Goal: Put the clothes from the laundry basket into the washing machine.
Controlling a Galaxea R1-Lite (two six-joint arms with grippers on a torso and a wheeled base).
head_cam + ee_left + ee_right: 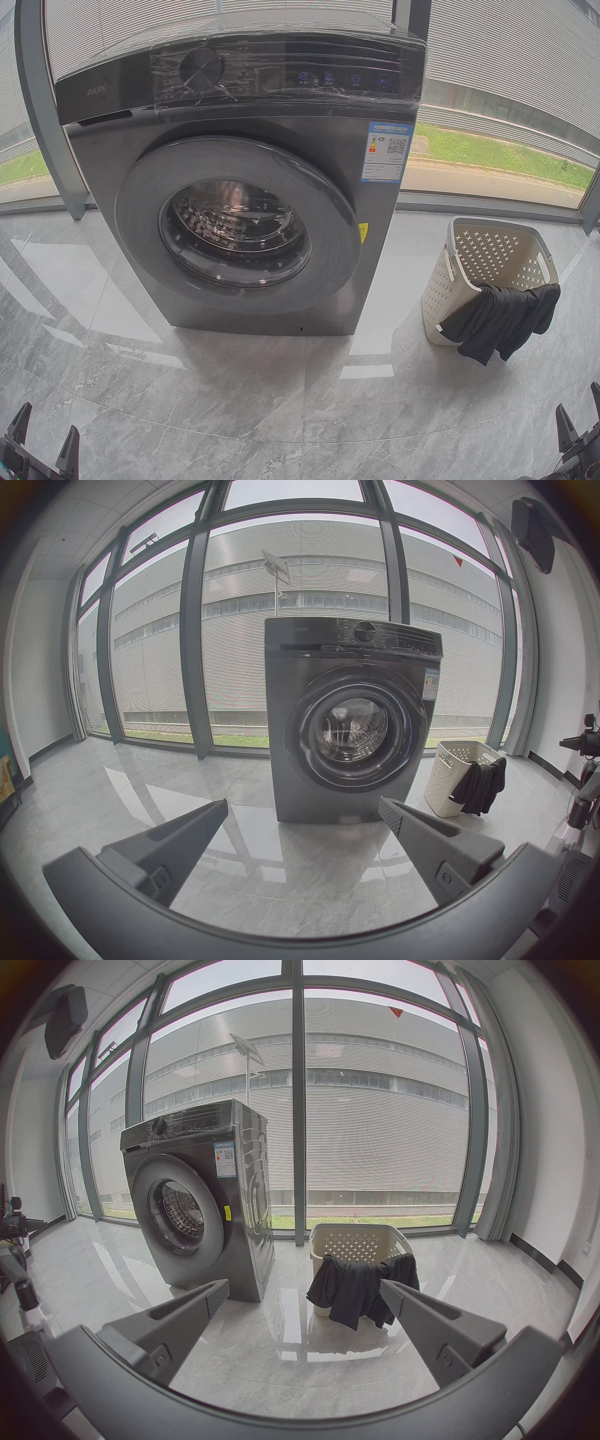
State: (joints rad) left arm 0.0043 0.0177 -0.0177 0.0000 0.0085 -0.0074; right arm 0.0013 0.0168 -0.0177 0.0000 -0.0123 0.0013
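Two grippers, both empty, well above the grey marble floor (250, 387). Left gripper (303, 808): fingers spread apart, washing machine (350, 717) straight ahead of it, well apart, its round door (353, 730) closed. Right gripper (300, 1288): fingers spread apart, cream laundry basket (356, 1244) ahead of it, well apart. Black garment (350, 1291) is draped over the basket rim on the side facing that gripper, hanging down the outer wall. Basket stands near the machine, on the right gripper's side.
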